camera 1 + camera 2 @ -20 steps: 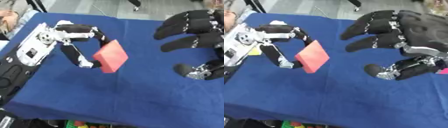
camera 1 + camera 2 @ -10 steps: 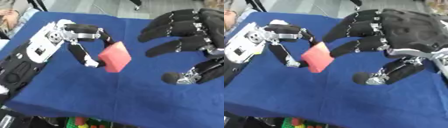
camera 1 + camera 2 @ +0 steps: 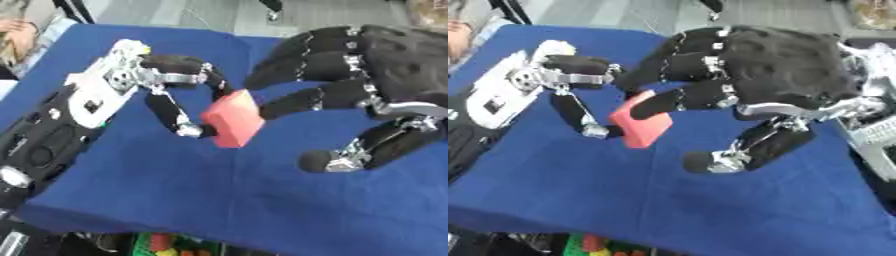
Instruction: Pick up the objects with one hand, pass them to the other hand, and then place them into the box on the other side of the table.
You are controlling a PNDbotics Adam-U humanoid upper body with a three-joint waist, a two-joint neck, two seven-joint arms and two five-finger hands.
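Observation:
A pink-red block (image 3: 233, 119) hangs above the blue table (image 3: 175, 200), pinched between the thumb and curled fingers of my left hand (image 3: 171, 85). My right hand (image 3: 367, 85) is spread open just right of the block, its straight fingertips (image 3: 276, 107) at the block's upper right edge and its thumb (image 3: 350, 155) below and apart. In the right eye view the right hand's fingers (image 3: 675, 100) overlap the block (image 3: 640, 127) from above.
The white housing of my right forearm shows at the right side of the table. Coloured items (image 3: 162, 245) lie below the table's front edge. The blue cloth spreads wide in front of both hands.
My right hand has moved left and closer, from well apart to its fingertips reaching the block. The left hand carried the block slightly right and still holds it.

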